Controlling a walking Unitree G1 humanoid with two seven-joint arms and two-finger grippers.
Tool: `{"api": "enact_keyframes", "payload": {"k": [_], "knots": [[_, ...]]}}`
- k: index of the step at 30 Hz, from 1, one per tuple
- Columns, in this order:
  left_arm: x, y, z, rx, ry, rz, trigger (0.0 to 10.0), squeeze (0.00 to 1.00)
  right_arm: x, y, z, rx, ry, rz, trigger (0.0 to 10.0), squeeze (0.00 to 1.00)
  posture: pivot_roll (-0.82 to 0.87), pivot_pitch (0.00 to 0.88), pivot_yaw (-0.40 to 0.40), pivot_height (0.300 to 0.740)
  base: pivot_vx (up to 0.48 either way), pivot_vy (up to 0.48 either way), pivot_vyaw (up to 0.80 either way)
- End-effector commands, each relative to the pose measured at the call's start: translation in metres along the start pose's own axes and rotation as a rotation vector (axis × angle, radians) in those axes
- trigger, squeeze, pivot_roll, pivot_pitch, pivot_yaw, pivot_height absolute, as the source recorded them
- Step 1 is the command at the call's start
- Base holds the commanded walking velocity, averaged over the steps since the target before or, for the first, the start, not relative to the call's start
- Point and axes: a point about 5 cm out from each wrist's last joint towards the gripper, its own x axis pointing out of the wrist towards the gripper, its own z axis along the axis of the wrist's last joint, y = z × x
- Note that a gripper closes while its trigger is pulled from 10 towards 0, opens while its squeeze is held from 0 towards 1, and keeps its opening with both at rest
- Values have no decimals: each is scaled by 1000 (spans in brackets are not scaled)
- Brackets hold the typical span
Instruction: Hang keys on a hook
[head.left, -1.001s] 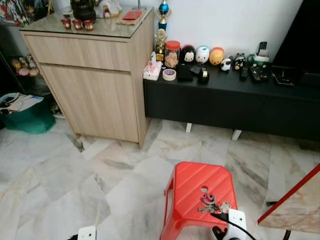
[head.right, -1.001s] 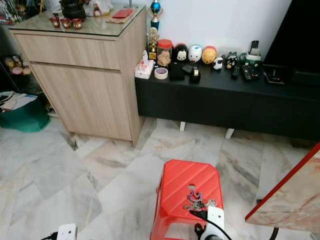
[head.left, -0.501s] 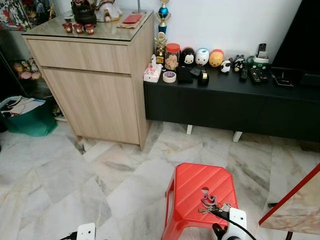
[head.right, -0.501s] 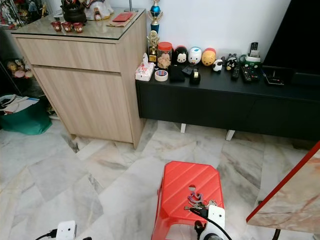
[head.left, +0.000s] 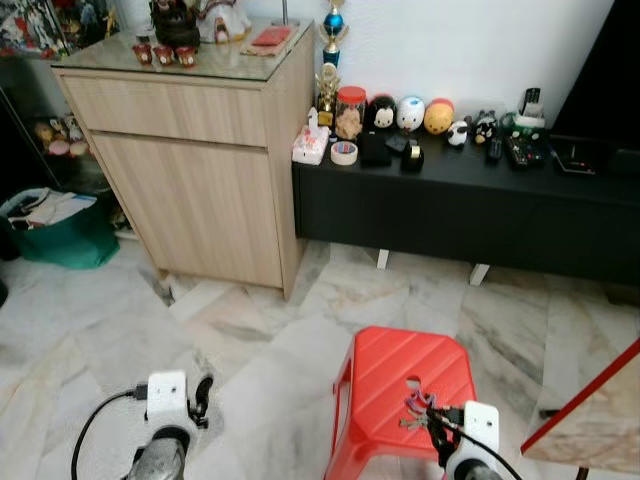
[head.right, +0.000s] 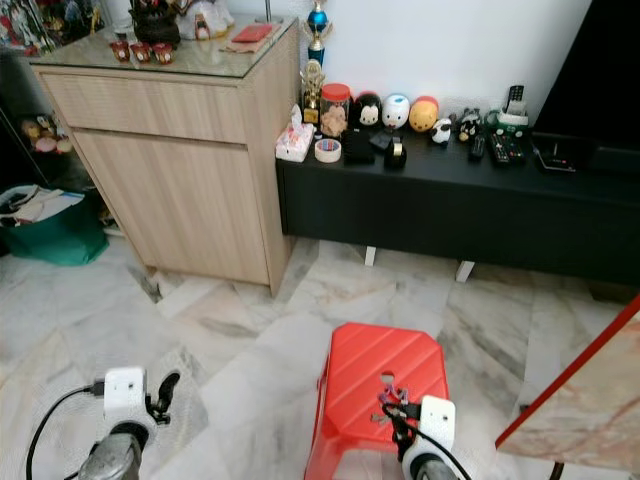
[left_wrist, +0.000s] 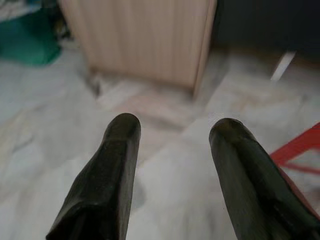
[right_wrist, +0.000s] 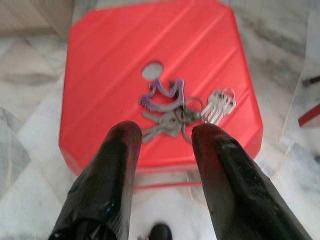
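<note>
Keys (right_wrist: 180, 110) lie flat on the red stool (right_wrist: 110, 55), just beside the round hole in its seat. I note a purple crown-shaped fob, several metal keys and a ring, bunched together toward the stool's near edge.

My right gripper (right_wrist: 162, 131) hovers above the near edge of the stool, its two black fingers parted with the keys lying just beyond the tips. It holds nothing, and I see no contact with the keys. In the head view the same gripper (head.left: 440, 435) sits low at the stool's near side.

My left gripper (left_wrist: 175, 125) is also spread wide and empty, poised over bare marble floor (head.left: 250, 350), well apart from the stool. It points toward the wooden cabinet (head.left: 200, 170).

A black low console (head.left: 450, 200) stands against the white wall beside the cabinet, carrying a row of small figurines, a jar and remotes. A green bag (head.left: 60, 235) sits on the floor at the cabinet's far side.
</note>
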Motion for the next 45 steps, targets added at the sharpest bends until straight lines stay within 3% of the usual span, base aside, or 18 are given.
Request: {"api": "enact_keyframes", "payload": {"k": [1,7,12,14,24,25,26,27,32,37,45], "knots": [[-5,-3,4,7,-46,-25,10000,0,-1,-2,3,-4,-45,5,10000,0,74,20,-61,740,0,0,0],[-17,-9,17,15,-134,-66,10000,0,-3,-2,7,-37,-107,17,10000,0,74,26,-64,740,0,0,0],[-19,-16,26,-13,-160,-99,10000,0,-3,-3,6,33,-117,17,10000,0,69,32,-67,740,0,0,0],[-16,-19,32,-41,-174,-97,10000,0,-4,-2,9,-17,-132,38,10000,0,74,28,-67,740,0,0,0],[-25,-25,37,-71,-167,-107,10000,0,-5,0,11,-53,-167,65,10000,0,60,2,-58,740,0,0,0],[-28,-23,36,-68,-158,-100,10000,0,8,25,73,-131,-394,111,10000,0,57,0,-57,740,0,0,0],[-28,-23,36,-68,-158,-100,10000,0,8,25,73,-131,-394,111,10000,0,57,0,-57,740,0,0,0],[-29,-21,35,-71,-151,-93,10000,0,8,41,106,-142,-525,124,10000,0,53,0,-56,740,0,0,0],[-30,-19,39,-84,-147,-66,10000,0,9,43,109,-133,-522,96,10000,0,59,0,-55,736,0,0,0],[-27,-25,38,-68,-132,-99,10000,0,10,41,110,-93,-507,81,10000,0,56,0,-54,701,0,0,0],[-25,-27,39,-61,-122,-97,10000,0,7,45,117,-131,-537,97,10000,0,63,0,-61,667,0,0,0]]}}
